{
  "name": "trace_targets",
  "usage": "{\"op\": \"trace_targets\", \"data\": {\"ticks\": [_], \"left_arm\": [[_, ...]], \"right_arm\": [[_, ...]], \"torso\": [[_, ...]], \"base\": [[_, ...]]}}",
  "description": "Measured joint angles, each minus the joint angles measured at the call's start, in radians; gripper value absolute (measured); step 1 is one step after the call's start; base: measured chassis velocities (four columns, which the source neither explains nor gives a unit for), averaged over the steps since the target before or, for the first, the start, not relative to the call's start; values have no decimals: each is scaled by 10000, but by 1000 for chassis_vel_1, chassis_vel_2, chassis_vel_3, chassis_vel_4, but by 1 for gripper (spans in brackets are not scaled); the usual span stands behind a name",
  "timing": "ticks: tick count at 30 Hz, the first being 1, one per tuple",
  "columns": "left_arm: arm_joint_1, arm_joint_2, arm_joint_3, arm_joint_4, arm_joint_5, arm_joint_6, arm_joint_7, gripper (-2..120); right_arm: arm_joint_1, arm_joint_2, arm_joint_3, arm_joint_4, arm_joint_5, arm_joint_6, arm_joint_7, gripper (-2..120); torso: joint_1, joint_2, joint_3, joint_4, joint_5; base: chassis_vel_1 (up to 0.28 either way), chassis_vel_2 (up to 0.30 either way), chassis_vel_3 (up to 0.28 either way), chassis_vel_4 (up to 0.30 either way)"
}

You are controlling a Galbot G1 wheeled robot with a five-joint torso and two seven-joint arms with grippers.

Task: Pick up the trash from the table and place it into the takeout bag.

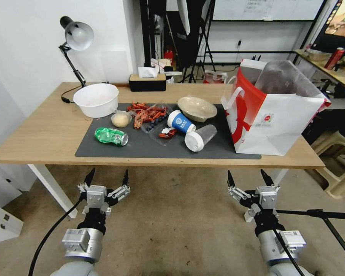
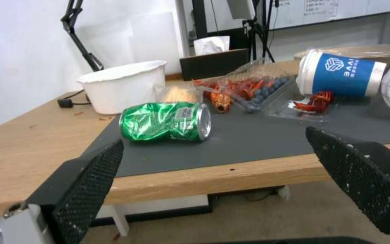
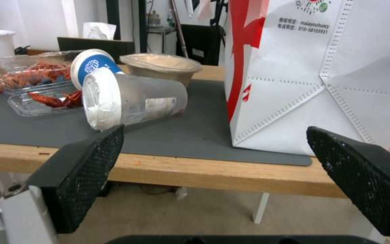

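1. The left gripper (image 1: 107, 177) points forward in front of the table's (image 1: 46, 134) near edge, above table-top height, jaws wide apart and empty.
2. The right gripper (image 1: 250, 177) points forward likewise, wide apart and empty.
3. A green can (image 1: 111, 136), blue cup (image 1: 181, 122), clear cup (image 1: 200, 137) and beige bowl (image 1: 197, 108) lie on the grey mat (image 1: 149, 147).
4. The bag (image 1: 274, 115) stands at the mat's right end.

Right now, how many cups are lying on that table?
2. The blue paper cup lies on its side mid-mat, and the clear plastic cup lies beside it, nearer the takeout bag. Others could be hidden inside the bag.
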Motion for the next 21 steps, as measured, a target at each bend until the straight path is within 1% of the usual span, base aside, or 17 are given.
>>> {"op": "trace_targets", "data": {"ticks": [7, 11, 12, 14, 15, 16, 17, 18, 19, 20, 21], "left_arm": [[-10, -2, 0, -1, -8, 17, 0, 100], [-241, -72, -14, -87, -180, 476, 32, 100], [-241, -72, -14, -87, -180, 476, 32, 100], [-439, -149, -34, -157, -345, 912, 61, 100], [-607, -219, -53, -237, -489, 1284, 91, 100], [-607, -219, -53, -237, -489, 1284, 91, 100], [-755, -280, -68, -296, -615, 1620, 119, 100], [-832, -310, -77, -329, -679, 1790, 132, 100], [-1145, -435, -113, -471, -943, 2483, 193, 100], [-1307, -496, -128, -539, -1076, 2831, 224, 100], [-1307, -496, -128, -539, -1076, 2831, 224, 100]], "right_arm": [[3, 0, 0, 0, 0, -8, 0, 100], [128, 1, 15, 26, 51, -221, 20, 100], [128, 1, 15, 26, 51, -221, 20, 100], [367, 3, 82, 69, 177, -662, 72, 100], [579, 10, 149, 119, 287, -1028, 122, 100], [579, 10, 149, 119, 287, -1028, 122, 100], [765, 19, 207, 163, 385, -1372, 165, 100], [881, 23, 241, 190, 446, -1580, 193, 100], [1110, 25, 288, 228, 536, -1848, 237, 100], [1180, 23, 294, 227, 591, -1964, 262, 100], [1180, 23, 294, 227, 591, -1964, 262, 100]], "torso": [[0, 0, 0, 0, 0], [0, 1, 0, -2, 1], [0, 1, 0, -2, 1], [0, 0, 0, 0, 0], [-1, 0, 0, 1, 1], [-1, 0, 0, 1, 1], [0, 0, 0, 0, 1], [0, 0, 0, 0, 1], [2, 0, 1, 3, 0], [3, 0, 1, -2, 2], [3, 0, 1, -2, 2]], "base": [[0, 0, 0, 0], [0, 0, 0, 0], [0, 0, 0, 0], [0, 0, 0, 0], [0, 0, 0, 0], [0, 0, 0, 0], [0, 0, 0, 0], [0, 0, 0, 0], [0, 0, 0, 0], [0, 0, 0, 0], [0, 0, 0, 0]]}}
